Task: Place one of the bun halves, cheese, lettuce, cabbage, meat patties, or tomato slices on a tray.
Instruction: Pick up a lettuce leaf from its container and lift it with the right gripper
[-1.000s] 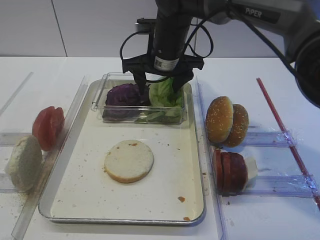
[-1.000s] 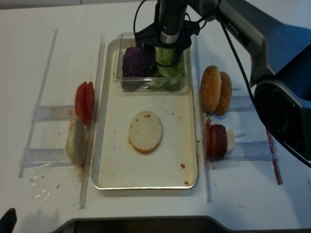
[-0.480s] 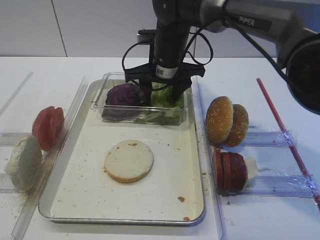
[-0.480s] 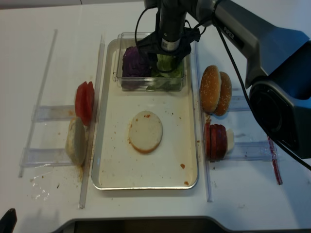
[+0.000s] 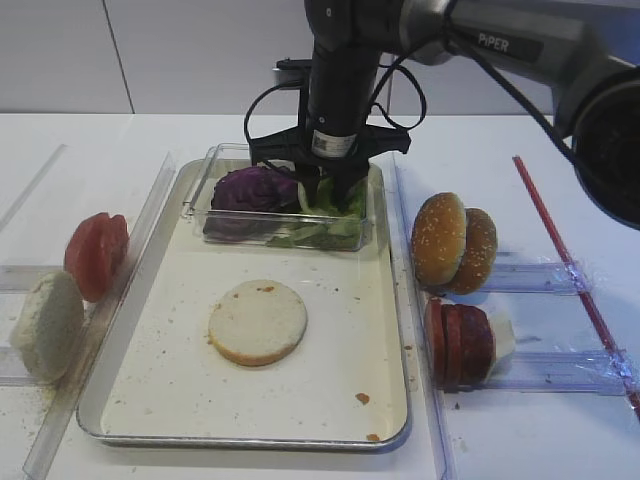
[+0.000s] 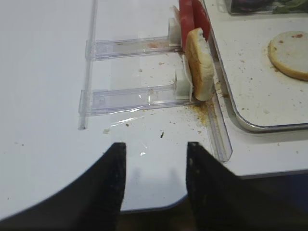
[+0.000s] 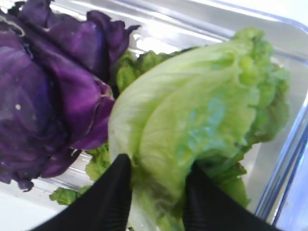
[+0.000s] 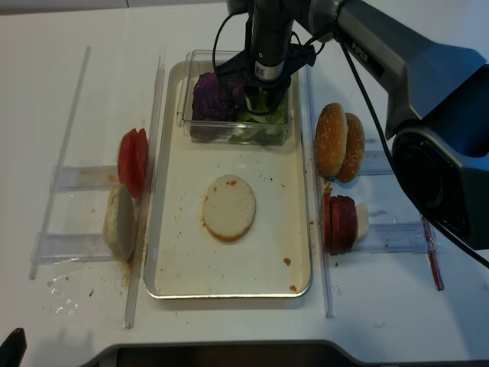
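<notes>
Inside clear plastic tub, right tool pinches green lettuce leaf; purple cabbage crowds alongside, touching.

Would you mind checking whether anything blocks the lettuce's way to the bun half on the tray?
Only the clear container's front wall stands between the lettuce and the bun half; beyond it the tray is open.

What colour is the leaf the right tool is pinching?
Light green: the lettuce is clearest in the right wrist view, beside the purple cabbage.
</notes>
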Available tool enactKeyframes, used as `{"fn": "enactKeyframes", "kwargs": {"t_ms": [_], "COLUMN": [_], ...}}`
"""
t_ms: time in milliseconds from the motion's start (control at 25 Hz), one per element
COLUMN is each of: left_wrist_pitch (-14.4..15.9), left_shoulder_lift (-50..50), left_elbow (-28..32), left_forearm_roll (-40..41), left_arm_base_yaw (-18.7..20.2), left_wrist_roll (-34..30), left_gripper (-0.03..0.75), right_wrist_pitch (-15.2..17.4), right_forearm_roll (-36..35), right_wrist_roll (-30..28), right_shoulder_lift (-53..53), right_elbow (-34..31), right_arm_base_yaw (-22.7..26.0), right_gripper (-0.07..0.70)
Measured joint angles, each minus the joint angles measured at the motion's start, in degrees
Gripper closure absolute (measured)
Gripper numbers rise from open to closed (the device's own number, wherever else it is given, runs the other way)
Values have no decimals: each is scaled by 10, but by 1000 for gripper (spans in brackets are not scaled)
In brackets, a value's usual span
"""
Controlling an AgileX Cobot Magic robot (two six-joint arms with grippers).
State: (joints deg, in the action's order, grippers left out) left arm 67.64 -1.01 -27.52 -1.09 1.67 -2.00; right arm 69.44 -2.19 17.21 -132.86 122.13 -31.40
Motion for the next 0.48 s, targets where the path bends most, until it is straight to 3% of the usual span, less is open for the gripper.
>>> {"fn": "enactKeyframes", "kwargs": {"t_ms": [480], "left_wrist_pitch": [0], "left_shoulder_lift": [0], "left_elbow": [0], "left_forearm_roll": [0], "left_arm_base_yaw": [0], "left_wrist_roll": [0], "left_gripper": [429], "right_wrist_pitch": [9], "right_forearm_roll": [30], "right_wrist_roll": [0], "right_shoulder_lift": [0], "right_elbow": [1], "right_arm_base_yaw": [0], "right_gripper": [569]}}
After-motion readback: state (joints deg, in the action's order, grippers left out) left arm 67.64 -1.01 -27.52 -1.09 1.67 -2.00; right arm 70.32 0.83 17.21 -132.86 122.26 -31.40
